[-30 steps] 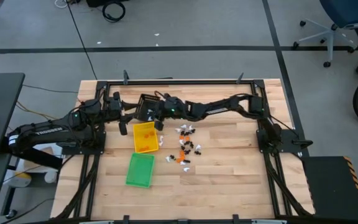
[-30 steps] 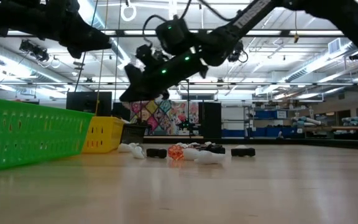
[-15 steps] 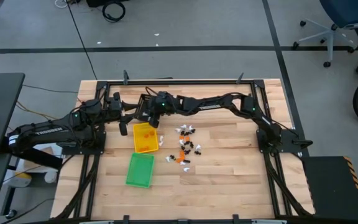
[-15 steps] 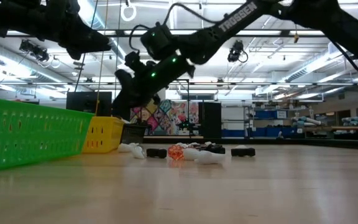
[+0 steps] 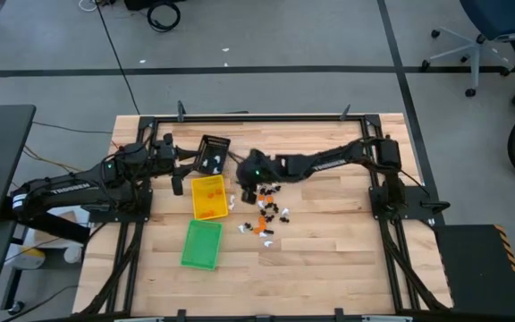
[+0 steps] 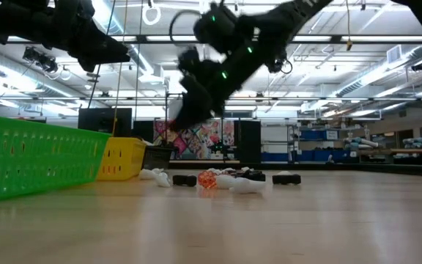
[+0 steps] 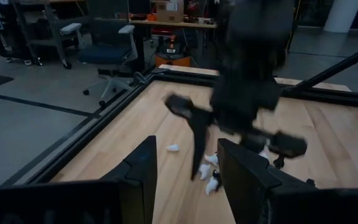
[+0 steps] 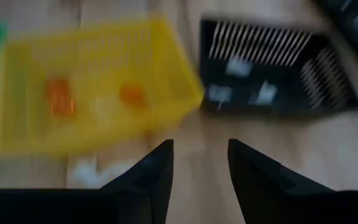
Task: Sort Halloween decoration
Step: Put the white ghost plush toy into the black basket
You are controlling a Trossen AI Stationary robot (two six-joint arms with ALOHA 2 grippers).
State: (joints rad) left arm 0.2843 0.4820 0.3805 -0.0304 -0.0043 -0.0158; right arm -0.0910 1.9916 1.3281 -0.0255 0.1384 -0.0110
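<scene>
Black right end effector (image 5: 249,188) open, empty, above trinkets (image 5: 266,213), three o'clock of yellow tray (image 5: 207,197); could scatter neighbours when descending.

- wooden table (image 5: 329,259) with a black metal frame around its edge
- three little mesh trays sit toward the left side — a black tray (image 5: 211,152) at the back, a yellow tray (image 5: 207,197) just in front of it, then a green tray (image 5: 201,244) nearest the front edge
- blue office chair (image 5: 499,27) off on the grey floor, well away from the table
- coiled black cable (image 5: 163,14) lying on the floor too
</scene>
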